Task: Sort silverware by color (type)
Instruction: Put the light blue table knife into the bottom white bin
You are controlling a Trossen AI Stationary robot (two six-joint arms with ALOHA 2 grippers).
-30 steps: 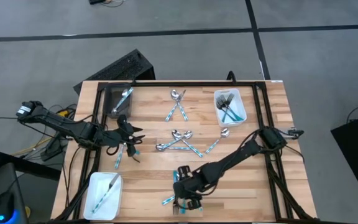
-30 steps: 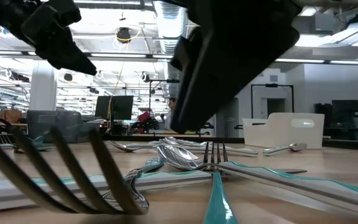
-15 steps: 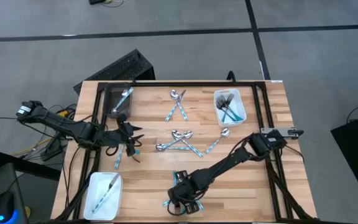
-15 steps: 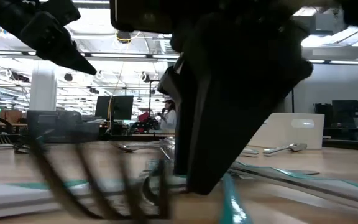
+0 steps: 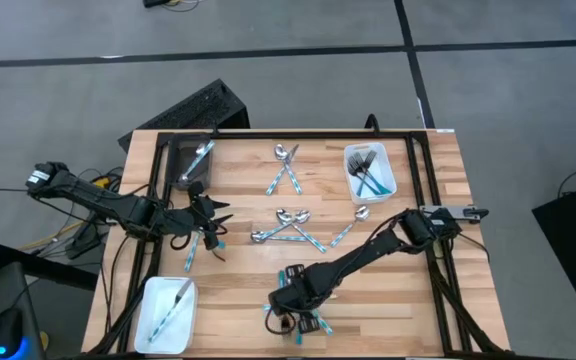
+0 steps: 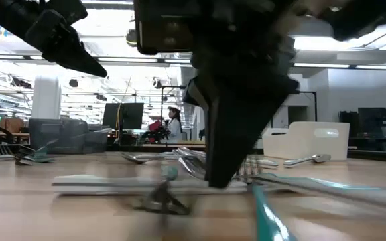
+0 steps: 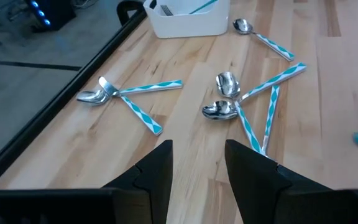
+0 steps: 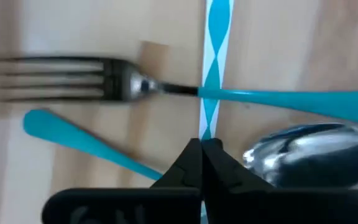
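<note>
While the left gripper (image 5: 211,222) hovers parted near the table's left side, the right gripper (image 5: 286,310) pinches shut on a striped teal handle (image 8: 215,62) among silverware (image 5: 298,322) at the front edge

The right gripper (image 6: 236,161) hides much of the blurred silverware (image 6: 159,191) behind it.

Left arm (image 5: 108,205): slim, matte black, jointed links; white marking near its outer end; dark cables trailing alongside. Right arm (image 5: 368,255): same black build, a pale plate at its base joint. Left gripper (image 7: 197,177): two black, flat, blocky fingers. Right gripper (image 8: 202,163): black fingers tapering to narrow tips.
</note>
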